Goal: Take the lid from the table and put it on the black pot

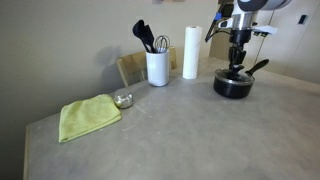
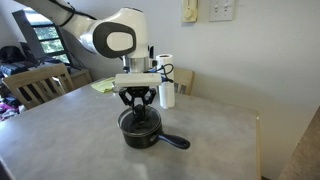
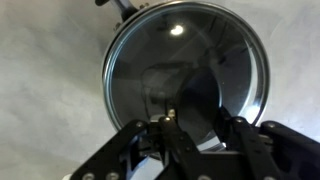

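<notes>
The black pot (image 1: 232, 86) (image 2: 139, 131) stands on the grey table (image 1: 170, 130) (image 2: 70, 130), its long handle pointing out in an exterior view (image 2: 175, 142). The round glass lid (image 3: 185, 60) with its metal rim lies over the pot's mouth and fills the wrist view. My gripper (image 1: 237, 64) (image 2: 137, 108) (image 3: 198, 128) hangs straight above the pot. Its two fingers sit tight against either side of the lid's dark centre knob. I see no gap between fingers and knob.
A white utensil holder (image 1: 157, 67) (image 2: 166, 95) with black utensils and a paper towel roll (image 1: 190, 52) stand behind the pot. A yellow-green cloth (image 1: 88, 117) and a small glass bowl (image 1: 123, 99) lie further along the table. A wooden chair (image 2: 40, 88) stands at the table's edge.
</notes>
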`<action>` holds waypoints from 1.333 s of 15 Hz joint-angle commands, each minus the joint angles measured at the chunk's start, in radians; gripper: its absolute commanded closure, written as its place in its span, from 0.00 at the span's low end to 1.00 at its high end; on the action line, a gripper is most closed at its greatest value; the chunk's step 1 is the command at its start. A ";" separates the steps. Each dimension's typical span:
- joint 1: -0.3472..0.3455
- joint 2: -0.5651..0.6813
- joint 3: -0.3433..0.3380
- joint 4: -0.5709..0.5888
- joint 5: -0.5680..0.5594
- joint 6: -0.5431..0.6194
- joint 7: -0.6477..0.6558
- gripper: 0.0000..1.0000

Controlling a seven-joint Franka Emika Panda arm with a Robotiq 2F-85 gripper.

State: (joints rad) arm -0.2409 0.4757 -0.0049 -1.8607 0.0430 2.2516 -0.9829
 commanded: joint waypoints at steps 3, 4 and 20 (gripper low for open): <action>-0.015 0.030 -0.007 0.047 -0.012 0.004 -0.033 0.86; -0.014 0.029 -0.010 0.048 -0.018 0.000 -0.034 0.86; 0.016 -0.023 -0.005 0.015 -0.090 -0.005 -0.012 0.00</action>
State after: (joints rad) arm -0.2327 0.4958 -0.0131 -1.8359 -0.0360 2.2570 -0.9873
